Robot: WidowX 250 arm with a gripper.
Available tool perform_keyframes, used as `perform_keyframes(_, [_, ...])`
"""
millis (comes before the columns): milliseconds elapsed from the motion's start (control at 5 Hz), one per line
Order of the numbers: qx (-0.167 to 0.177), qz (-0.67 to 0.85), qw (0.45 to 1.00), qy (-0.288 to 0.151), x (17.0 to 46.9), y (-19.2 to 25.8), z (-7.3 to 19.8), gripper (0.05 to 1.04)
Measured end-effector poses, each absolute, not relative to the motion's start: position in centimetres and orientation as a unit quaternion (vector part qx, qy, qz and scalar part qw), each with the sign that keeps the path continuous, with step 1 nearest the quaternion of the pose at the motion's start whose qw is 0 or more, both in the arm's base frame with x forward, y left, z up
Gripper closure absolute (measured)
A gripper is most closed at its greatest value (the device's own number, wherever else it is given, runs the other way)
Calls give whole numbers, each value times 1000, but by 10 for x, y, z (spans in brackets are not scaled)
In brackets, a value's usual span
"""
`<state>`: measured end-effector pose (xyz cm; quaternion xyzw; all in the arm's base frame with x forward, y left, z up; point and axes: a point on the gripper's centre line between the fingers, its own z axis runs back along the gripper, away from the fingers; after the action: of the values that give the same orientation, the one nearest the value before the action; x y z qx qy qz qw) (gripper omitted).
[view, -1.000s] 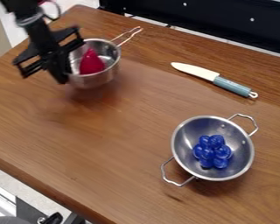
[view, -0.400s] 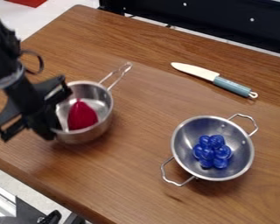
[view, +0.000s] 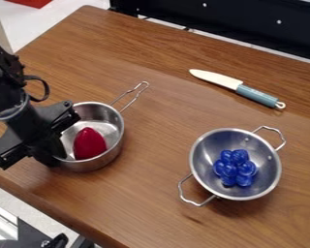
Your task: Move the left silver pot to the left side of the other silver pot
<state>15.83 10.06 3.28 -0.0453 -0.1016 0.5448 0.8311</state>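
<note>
Right now, your black two-finger end effector (view: 53, 157) is pinching the rim of the round silver metal saucepan (view: 87, 164) at its eight o'clock side. You have that saucepan on the brown wooden bench (view: 161, 138), with its wire handle toward one o'clock and a red, rounded cone-shaped object (view: 89, 144) inside. From it, you'll find the two-handled silver metal pot (view: 265, 170) between three and four o'clock, well apart, with shiny blue round pieces (view: 235, 167) clustered inside.
</note>
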Motion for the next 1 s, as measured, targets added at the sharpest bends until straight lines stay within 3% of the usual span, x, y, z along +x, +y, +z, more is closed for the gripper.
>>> perform_keyframes(200, [-39,546,832,-88,154,102,32,854])
perform_keyframes(400, [-43,540,838,-56,153,103,38,625])
perform_keyframes(800, [-71,539,838,-46,170,115,71,116])
perform_keyframes(1000, [-50,497,860,-107,188,124,85,87])
